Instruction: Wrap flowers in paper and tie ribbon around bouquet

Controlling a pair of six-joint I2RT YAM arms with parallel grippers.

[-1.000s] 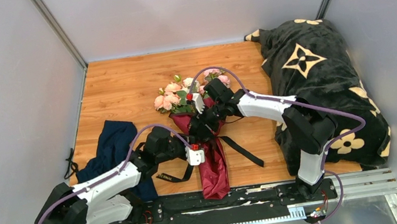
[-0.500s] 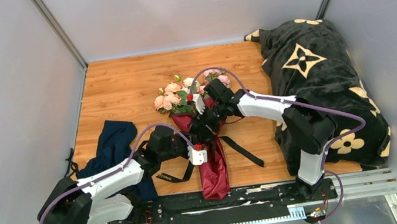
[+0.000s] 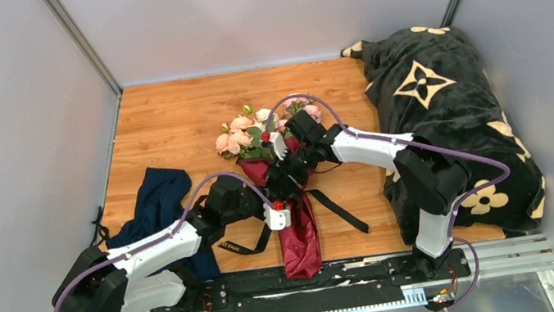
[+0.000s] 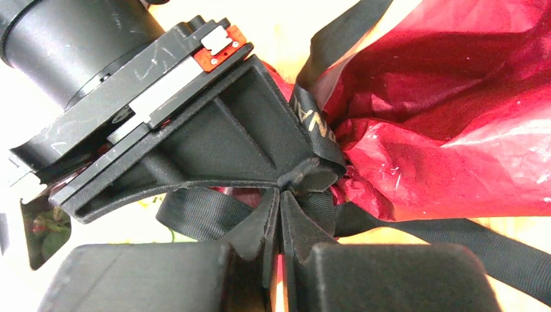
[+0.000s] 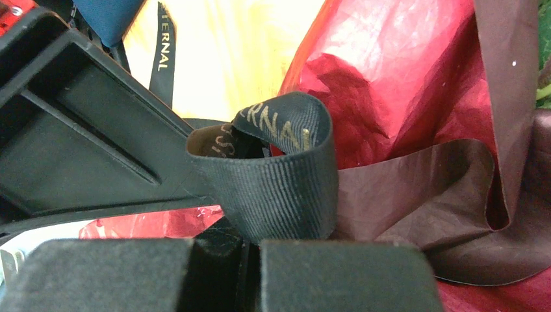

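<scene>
The bouquet lies on the wooden table, pink flowers (image 3: 238, 138) at the far end and the burgundy paper (image 3: 301, 243) cone pointing at me. A black ribbon (image 3: 337, 210) crosses its neck, with its tails trailing to either side. My left gripper (image 3: 280, 198) and right gripper (image 3: 284, 181) meet at that neck. In the left wrist view my left gripper (image 4: 281, 198) has its tips pressed together on the ribbon (image 4: 195, 214) beside the crumpled paper (image 4: 442, 130). From my shut right gripper (image 5: 250, 244) a loop of ribbon (image 5: 279, 188) stands up against the paper (image 5: 390, 65).
A navy blue cloth (image 3: 153, 207) lies crumpled to the left of the bouquet, under my left arm. A black blanket with cream flowers (image 3: 440, 107) is heaped along the right side. Grey walls close in the table on three sides.
My left gripper has edged slightly away from me and its jaws have closed in. The right arm and the bouquet have stayed put.
</scene>
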